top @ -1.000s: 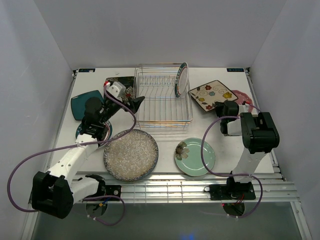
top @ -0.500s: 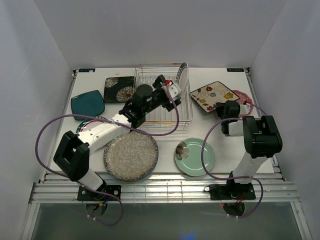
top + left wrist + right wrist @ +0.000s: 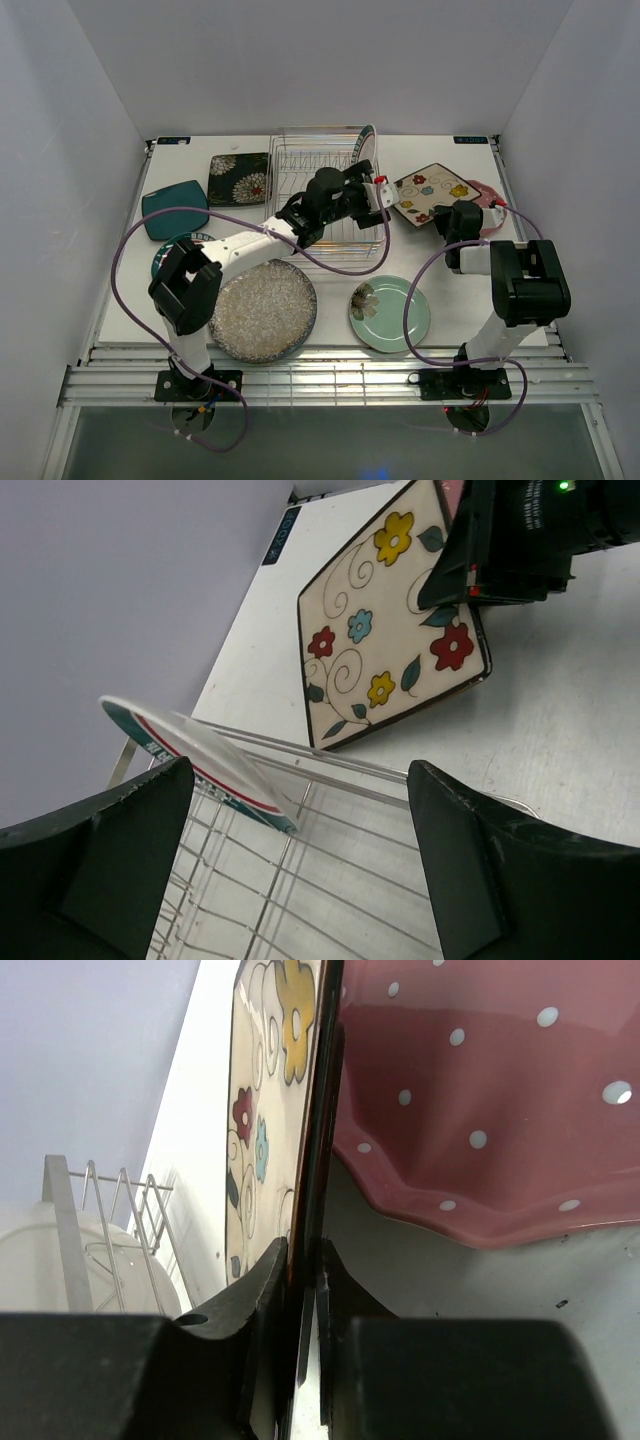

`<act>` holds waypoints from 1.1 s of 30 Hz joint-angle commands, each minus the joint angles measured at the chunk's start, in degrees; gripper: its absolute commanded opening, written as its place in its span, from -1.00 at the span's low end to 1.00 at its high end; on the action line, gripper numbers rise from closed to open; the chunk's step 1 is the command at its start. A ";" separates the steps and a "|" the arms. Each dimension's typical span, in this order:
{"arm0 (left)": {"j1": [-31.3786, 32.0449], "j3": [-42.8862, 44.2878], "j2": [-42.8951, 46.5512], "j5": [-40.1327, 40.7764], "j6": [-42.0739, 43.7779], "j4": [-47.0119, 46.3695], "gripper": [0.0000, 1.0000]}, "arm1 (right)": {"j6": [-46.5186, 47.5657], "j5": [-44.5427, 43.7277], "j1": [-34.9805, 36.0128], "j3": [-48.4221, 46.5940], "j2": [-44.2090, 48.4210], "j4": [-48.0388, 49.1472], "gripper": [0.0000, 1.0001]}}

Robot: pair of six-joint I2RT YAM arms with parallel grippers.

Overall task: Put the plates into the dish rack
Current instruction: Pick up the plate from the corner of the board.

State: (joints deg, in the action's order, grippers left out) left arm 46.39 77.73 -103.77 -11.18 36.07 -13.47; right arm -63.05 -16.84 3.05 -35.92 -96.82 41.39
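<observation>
The silver wire dish rack (image 3: 320,200) holds one white teal-rimmed plate (image 3: 364,152) upright at its far right. My left gripper (image 3: 385,197) is open and empty over the rack's right rim (image 3: 330,780), facing the cream floral square plate (image 3: 385,630). My right gripper (image 3: 447,218) is shut on that plate's near right edge (image 3: 265,1110), its fingers (image 3: 262,1290) clamping the rim. The pink dotted plate (image 3: 487,190) lies just right of it and fills the upper right of the right wrist view (image 3: 480,1110).
The grey speckled plate (image 3: 262,308) and the mint green floral plate (image 3: 390,313) lie at the front. The black floral square plate (image 3: 238,178), the teal plate (image 3: 175,208) and a second white teal-rimmed plate (image 3: 160,262) lie at the left.
My left arm has swung from the table's left side across the rack to its right rim. My right gripper has stayed on the cream plate.
</observation>
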 commanded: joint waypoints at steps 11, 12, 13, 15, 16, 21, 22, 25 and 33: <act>3.44 1.28 -2.75 -11.67 7.43 0.20 0.96 | 3.45 -1.27 -0.24 -0.46 8.04 5.64 -0.84; 3.70 1.54 -3.54 -11.67 7.61 0.20 0.96 | 3.72 -1.26 -0.24 -0.73 8.48 4.68 -0.85; 3.97 1.80 -3.90 -11.41 7.87 0.20 0.96 | 3.89 -1.00 -0.24 -0.90 8.92 4.23 -0.85; 5.02 2.16 -4.95 -11.15 9.27 0.20 0.96 | 4.07 -0.74 -0.24 -0.91 9.89 3.53 -0.84; 5.37 2.42 -5.48 -10.88 9.80 0.12 0.96 | 4.07 -0.30 -0.24 -0.82 10.15 3.35 -0.84; 7.31 5.05 -9.95 -7.72 10.51 0.20 0.94 | 4.42 0.49 -0.15 -0.46 12.09 2.39 -0.84; 7.57 5.32 -10.40 -7.72 10.33 0.20 0.94 | 4.60 0.41 -0.24 -0.20 12.52 2.21 -0.84; 8.36 6.28 -12.07 -7.28 9.89 0.20 0.93 | 5.12 0.05 -0.24 0.50 14.19 1.77 -0.85; 9.51 10.06 -17.34 -3.68 8.93 -0.15 0.83 | 6.18 1.20 -0.15 1.20 19.20 -1.57 -0.84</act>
State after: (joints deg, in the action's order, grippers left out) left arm 55.86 84.88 -120.79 -16.45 45.69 -13.34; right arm -56.25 -16.10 3.01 -33.23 -82.72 29.06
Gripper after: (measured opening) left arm 0.919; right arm 0.177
